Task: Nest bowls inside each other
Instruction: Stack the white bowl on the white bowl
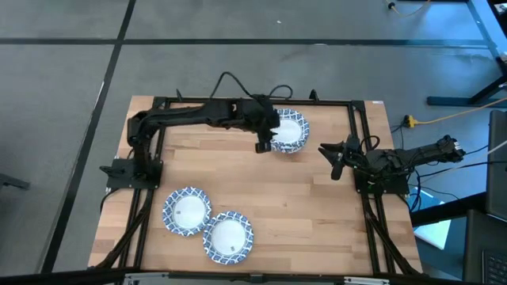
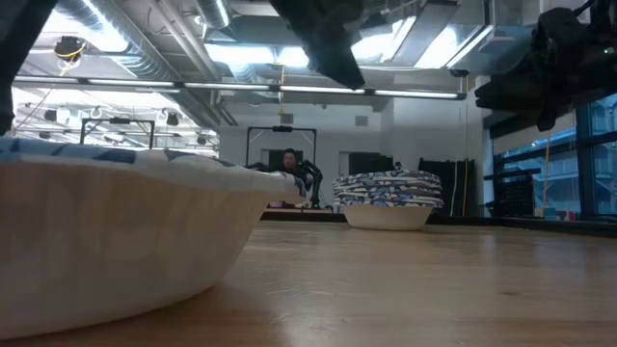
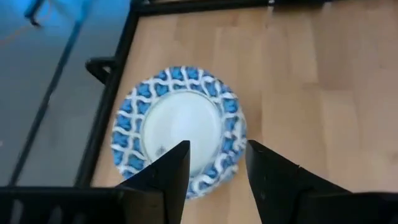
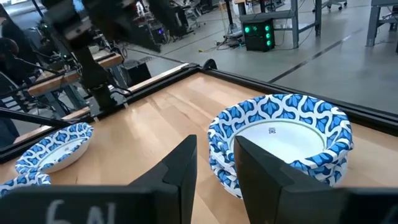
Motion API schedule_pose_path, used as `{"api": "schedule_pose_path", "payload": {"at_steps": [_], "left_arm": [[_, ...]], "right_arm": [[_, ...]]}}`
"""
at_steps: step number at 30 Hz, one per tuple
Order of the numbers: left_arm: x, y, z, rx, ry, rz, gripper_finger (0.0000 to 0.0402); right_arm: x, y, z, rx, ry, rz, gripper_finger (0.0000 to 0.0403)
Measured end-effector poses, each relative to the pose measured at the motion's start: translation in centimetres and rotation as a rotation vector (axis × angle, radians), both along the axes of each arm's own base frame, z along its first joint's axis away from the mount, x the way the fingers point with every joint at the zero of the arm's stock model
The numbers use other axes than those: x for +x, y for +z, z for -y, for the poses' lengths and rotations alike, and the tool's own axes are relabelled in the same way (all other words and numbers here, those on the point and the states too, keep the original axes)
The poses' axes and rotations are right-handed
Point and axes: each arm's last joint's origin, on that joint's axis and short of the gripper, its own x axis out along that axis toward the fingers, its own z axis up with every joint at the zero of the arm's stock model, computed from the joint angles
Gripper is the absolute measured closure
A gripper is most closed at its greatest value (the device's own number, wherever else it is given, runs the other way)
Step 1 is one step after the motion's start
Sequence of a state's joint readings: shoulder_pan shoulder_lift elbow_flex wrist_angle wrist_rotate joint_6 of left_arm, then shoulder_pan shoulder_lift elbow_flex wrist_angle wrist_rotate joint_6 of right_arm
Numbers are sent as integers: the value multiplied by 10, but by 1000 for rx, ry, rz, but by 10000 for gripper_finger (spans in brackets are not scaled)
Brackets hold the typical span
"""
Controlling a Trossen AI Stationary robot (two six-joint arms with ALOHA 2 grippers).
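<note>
Left gripper (image 1: 264,144) is hovering over the near rim of the bowl stack (image 1: 288,131), which is sitting by the far edge of the tabletop (image 1: 317,206); its fingers (image 3: 171,171) are spread partway with nothing between them. Two single bowls, one (image 1: 187,210) touching the other (image 1: 228,237), are lying well apart from the stack toward the near-left corner, leaving open wood between. Right gripper (image 1: 336,161) is waiting to the stack's right near the frame rail (image 1: 361,150), fingers (image 4: 180,165) slightly apart, empty.
</note>
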State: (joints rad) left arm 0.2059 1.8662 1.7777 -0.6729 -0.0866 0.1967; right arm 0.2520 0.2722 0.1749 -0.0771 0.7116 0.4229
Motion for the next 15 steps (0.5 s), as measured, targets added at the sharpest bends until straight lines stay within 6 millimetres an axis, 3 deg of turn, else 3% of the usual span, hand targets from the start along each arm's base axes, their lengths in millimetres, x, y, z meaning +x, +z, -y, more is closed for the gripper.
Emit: {"api": "schedule_pose_path", "payload": {"at_steps": [5,11,15], "left_arm": [[-25,-2,7,-51,12,131,251],[-80,-20,20,-83,69,247,251],[-115,-33,39,-131,63,202,251]], "right_arm": [[0,0,0,-1,4,-2,295],[0,0,0,-6,7,-6,295],[0,0,0,-4,6,-1,295]]}}
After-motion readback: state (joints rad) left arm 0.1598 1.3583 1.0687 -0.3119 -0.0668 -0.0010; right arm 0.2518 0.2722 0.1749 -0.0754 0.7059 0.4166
